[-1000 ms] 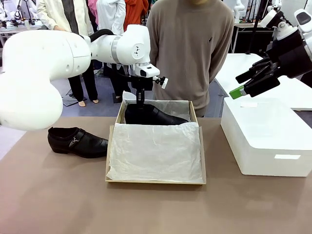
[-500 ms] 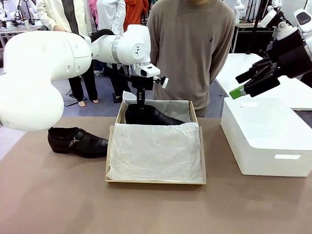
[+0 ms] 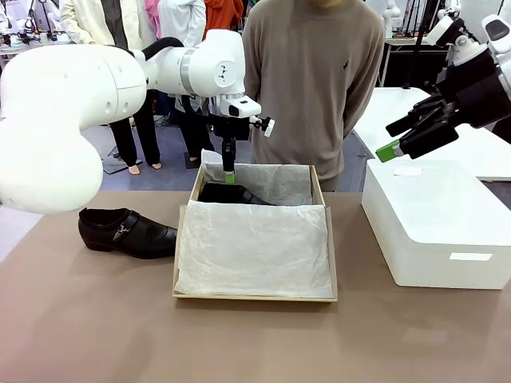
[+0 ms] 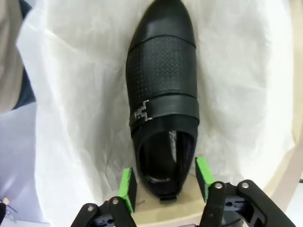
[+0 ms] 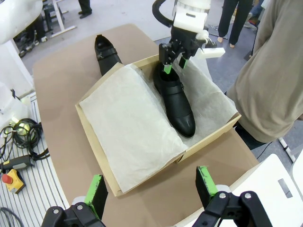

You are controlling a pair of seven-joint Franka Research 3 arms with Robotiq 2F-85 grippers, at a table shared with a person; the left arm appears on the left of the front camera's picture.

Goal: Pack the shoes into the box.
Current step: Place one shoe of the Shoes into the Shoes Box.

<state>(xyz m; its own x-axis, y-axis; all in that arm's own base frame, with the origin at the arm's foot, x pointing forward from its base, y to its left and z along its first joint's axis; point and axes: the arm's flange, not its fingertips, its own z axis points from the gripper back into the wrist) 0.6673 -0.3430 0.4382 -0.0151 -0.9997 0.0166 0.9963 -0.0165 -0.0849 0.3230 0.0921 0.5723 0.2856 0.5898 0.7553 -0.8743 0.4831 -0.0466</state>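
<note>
One glossy black shoe (image 3: 227, 194) lies in the far part of the tan cardboard box (image 3: 255, 297), on white tissue, its toe pointing right. My left gripper (image 3: 229, 172) hangs open just above its heel. The left wrist view shows this shoe (image 4: 163, 90) from above, with my left gripper (image 4: 164, 184) straddling the heel without touching it. The second shoe (image 3: 128, 231) rests on the table left of the box. My right gripper (image 3: 399, 137) is open and empty, high at the right. From the right wrist I see the box (image 5: 109, 156), both shoes (image 5: 175, 99) (image 5: 106, 54) and my right gripper (image 5: 151, 189).
A large white rounded box (image 3: 435, 223) stands on the table's right side, under my right arm. A person (image 3: 311, 80) stands close behind the cardboard box at the far edge. A sheet of tissue (image 3: 254, 247) covers the box's near part.
My left gripper has let go of the shoe and risen a little. The shoe has settled lower into the box. My right arm has stayed still.
</note>
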